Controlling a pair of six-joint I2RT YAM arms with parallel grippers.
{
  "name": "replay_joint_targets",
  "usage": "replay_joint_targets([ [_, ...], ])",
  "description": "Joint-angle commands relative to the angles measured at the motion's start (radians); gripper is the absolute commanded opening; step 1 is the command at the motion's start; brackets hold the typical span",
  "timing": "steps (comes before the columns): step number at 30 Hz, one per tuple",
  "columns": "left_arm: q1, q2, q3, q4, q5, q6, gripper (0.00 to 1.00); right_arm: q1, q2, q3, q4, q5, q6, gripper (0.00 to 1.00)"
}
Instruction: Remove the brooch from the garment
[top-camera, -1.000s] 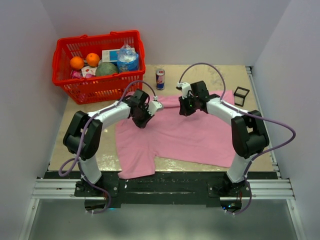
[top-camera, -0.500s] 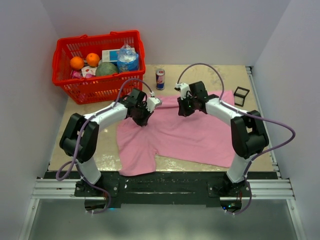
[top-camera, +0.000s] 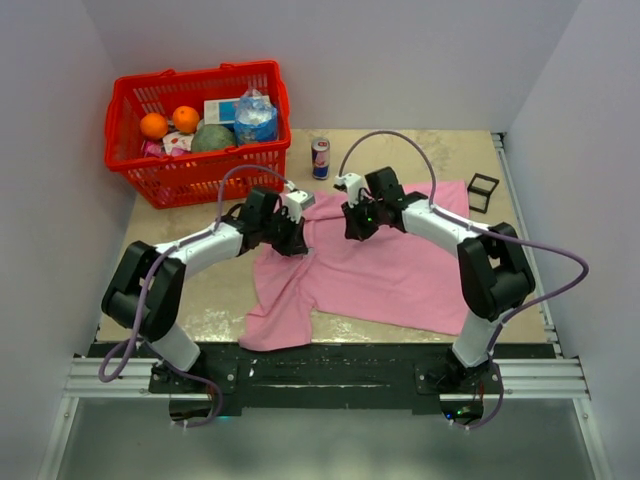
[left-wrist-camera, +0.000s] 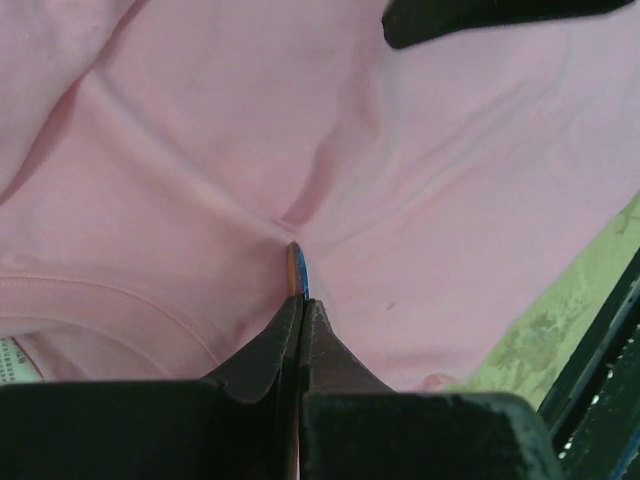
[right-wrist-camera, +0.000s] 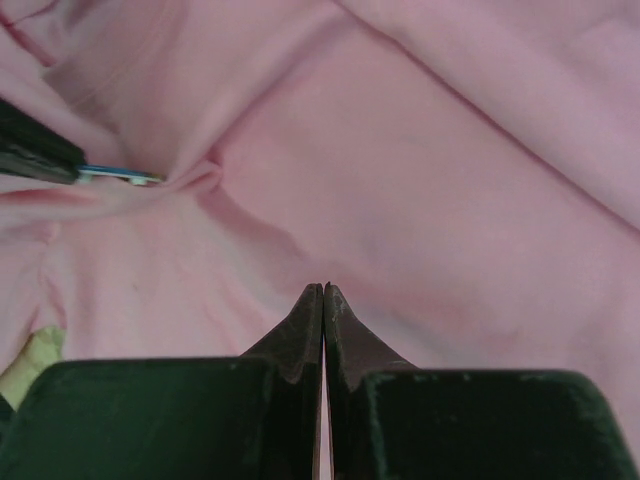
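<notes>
Pink garment (top-camera: 400, 275) x1, brooch (left-wrist-camera: 298, 270) x1

Garment (top-camera: 390, 270) was plain pink, no print, deeper rose in folds. Brooch (left-wrist-camera: 298, 272), seen edge-on, showed blue and pale whitish rim. Left gripper (left-wrist-camera: 300, 303) and right gripper (right-wrist-camera: 323, 291) were matt black. Arms (top-camera: 445, 225) were white with black joints; cables (top-camera: 400, 133) lilac. Basket (top-camera: 125, 95) was bright red, lattice-walled. Oranges (top-camera: 153, 125) were orange; round item (top-camera: 212, 138) beside them dull green. Can (top-camera: 320, 158) was red, blue, silver. Cube (top-camera: 482, 193) was black. Table (top-camera: 440, 150) was mottled beige-tan.
</notes>
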Motion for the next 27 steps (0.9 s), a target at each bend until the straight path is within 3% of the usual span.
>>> replay_joint_targets([
  [1,0.078,-0.038,-0.055,0.207,0.103,-0.187,0.00,0.077,-0.012,0.017,0.019,-0.097,0.001,0.00],
  [7,0.207,0.019,-0.171,0.383,0.236,-0.392,0.00,0.138,0.096,0.094,0.066,-0.118,0.085,0.00],
  [18,0.255,0.122,-0.171,0.391,0.287,-0.420,0.00,0.209,0.220,0.314,0.079,-0.191,0.213,0.00],
  [27,0.318,0.199,-0.141,0.360,0.351,-0.440,0.00,0.333,0.191,0.256,0.069,-0.205,0.116,0.00],
])
